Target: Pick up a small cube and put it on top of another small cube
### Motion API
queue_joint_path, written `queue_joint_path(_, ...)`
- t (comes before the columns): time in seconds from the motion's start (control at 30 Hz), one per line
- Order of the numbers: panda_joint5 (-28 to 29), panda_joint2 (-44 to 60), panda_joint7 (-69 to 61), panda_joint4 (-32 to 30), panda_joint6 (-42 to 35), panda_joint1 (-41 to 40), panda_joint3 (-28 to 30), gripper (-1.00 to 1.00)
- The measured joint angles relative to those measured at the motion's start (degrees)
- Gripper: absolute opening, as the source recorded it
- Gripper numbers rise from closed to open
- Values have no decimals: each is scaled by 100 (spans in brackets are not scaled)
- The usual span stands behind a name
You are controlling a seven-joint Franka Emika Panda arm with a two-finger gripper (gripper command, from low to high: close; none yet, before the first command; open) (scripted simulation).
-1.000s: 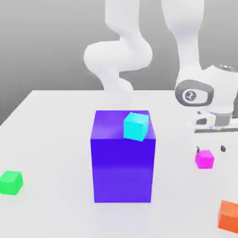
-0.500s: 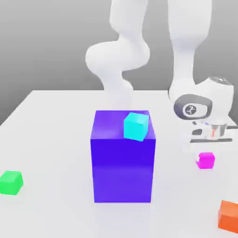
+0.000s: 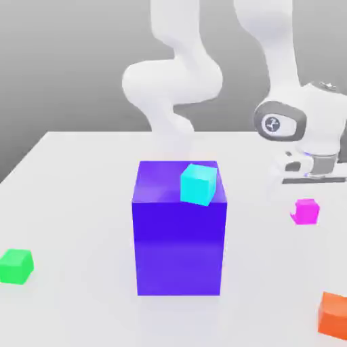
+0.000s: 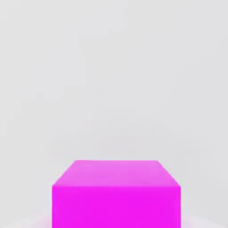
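Note:
The small cube [image 3: 306, 211] is bright magenta-pink and hangs a little above the white table [image 3: 74, 203] at the exterior view's right. My gripper [image 3: 306, 201] comes down on it from the white hand [image 3: 310, 166] directly above and is shut on the small cube. In the hand view the same small cube [image 4: 116, 193] sits close up against the pale table [image 4: 111, 80]. A small cyan cube [image 3: 198, 184] rests tilted on the top near corner of the big purple-blue block [image 3: 178, 230], to the left of my gripper.
The tall purple-blue block stands mid-table, between my gripper and the exterior view's left. A small green cube [image 3: 16, 266] lies at the left edge. A small orange cube [image 3: 334, 314] lies at the front right corner.
The gripper has shut on the magenta-pink cube and risen. The cube has left the table and hangs higher and slightly further right than before.

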State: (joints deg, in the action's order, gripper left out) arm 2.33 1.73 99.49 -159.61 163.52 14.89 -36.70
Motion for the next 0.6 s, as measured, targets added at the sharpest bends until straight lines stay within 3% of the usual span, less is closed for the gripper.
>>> queue_joint_path(0.1,-568,-110,-572,526,-191,-463,187,-100)
queue_joint_path(0.27,-1038,-156,-1289,1060,-487,-1025,1046,-100)
queue_joint_path(0.6,-1322,-249,-2104,1348,-852,-1958,2849,-100)
